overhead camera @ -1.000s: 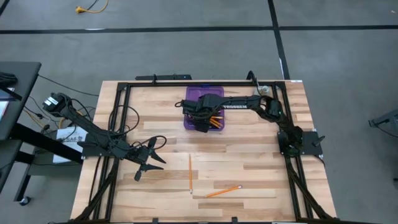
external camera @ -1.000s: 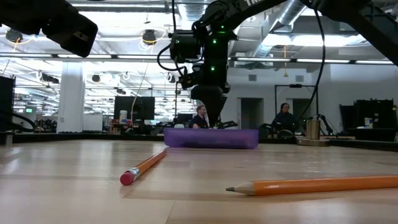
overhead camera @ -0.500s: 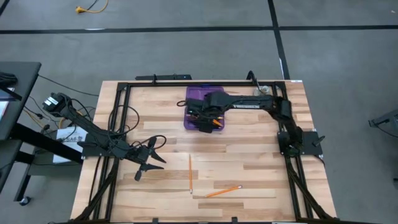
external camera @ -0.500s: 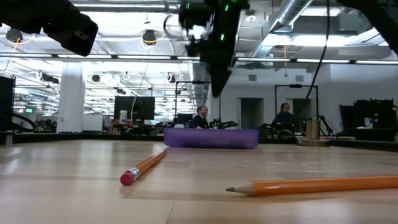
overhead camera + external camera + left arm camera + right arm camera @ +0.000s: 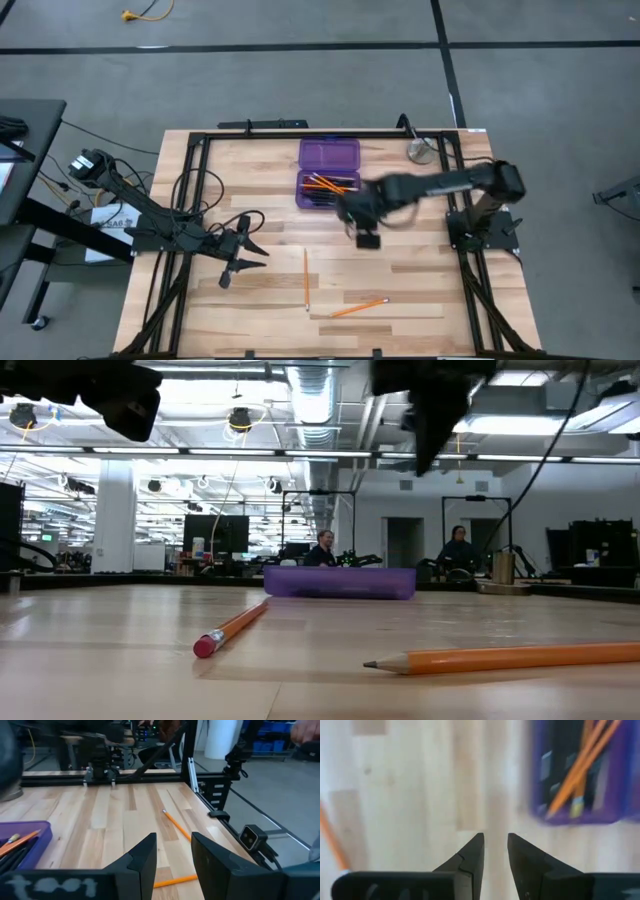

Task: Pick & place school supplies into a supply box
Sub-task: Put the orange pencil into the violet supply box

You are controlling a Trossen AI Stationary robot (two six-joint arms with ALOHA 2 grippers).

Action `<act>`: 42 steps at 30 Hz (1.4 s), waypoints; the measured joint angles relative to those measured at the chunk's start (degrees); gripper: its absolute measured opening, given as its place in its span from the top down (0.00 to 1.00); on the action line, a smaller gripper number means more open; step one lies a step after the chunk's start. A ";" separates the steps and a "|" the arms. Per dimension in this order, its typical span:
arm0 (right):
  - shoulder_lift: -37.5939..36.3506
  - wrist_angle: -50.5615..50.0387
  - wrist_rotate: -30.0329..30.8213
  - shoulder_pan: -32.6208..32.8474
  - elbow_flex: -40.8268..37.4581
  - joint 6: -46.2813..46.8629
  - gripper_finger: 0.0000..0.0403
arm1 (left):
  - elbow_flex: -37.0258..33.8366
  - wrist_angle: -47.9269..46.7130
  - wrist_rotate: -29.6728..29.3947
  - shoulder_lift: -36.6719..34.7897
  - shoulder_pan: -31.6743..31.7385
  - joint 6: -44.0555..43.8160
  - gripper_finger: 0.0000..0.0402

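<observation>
The supply box (image 5: 328, 172) is purple and lies open at the table's far middle. Its near half (image 5: 328, 190) holds orange pencils and dark pens, which also show in the right wrist view (image 5: 580, 765). Two orange pencils lie flat on the table nearer the front: one lengthwise (image 5: 305, 280), one slanting (image 5: 360, 307). My right gripper (image 5: 358, 222) hangs above the table just near-right of the box, pointing down, open (image 5: 495, 851) and empty. My left gripper (image 5: 256, 242) stays open (image 5: 173, 857) at the table's left, holding nothing.
A round silver disc (image 5: 421, 152) lies at the far right corner. A black frame (image 5: 300, 133) borders the table's far and side edges. Bare wood lies between the box and the two loose pencils (image 5: 230, 630), (image 5: 500, 657).
My right gripper has risen out of the supply box and swung toward the table's near and right side, coming away empty. The box's near half, which the arm covered before, now shows its pencils and pens.
</observation>
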 joint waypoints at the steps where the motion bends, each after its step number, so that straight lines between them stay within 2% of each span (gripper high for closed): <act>1: -1.55 1.51 0.00 1.85 -2.82 2.45 0.80 | 0.00 0.00 -0.20 0.00 0.00 0.00 0.73; 4: -5.28 5.99 0.21 8.33 -10.09 10.38 0.80 | 0.00 0.10 -0.25 -0.01 -0.02 0.01 0.73; 8: -6.62 12.30 3.33 17.46 -15.45 20.53 0.80 | 0.00 0.44 -1.03 0.00 -0.02 0.02 0.73; 12: -3.31 17.46 6.64 24.80 -16.04 23.91 0.80 | 0.00 0.44 -1.61 0.00 0.00 0.01 0.73; 15: 0.75 22.80 7.39 27.96 -16.02 23.95 0.80 | 0.00 0.47 -1.59 0.00 -0.01 -0.24 0.73; 18: 4.57 25.41 7.48 29.25 -15.07 24.44 0.80 | 0.00 0.53 -1.66 0.00 0.01 -0.53 0.73; 30: 12.81 20.29 5.33 28.92 -9.23 24.43 0.80 | 0.00 1.67 -1.74 0.00 0.01 -1.55 0.73; 42: 12.57 22.03 -1.06 30.60 -8.92 23.84 0.80 | 0.00 0.85 -1.74 -0.02 0.01 -1.99 0.73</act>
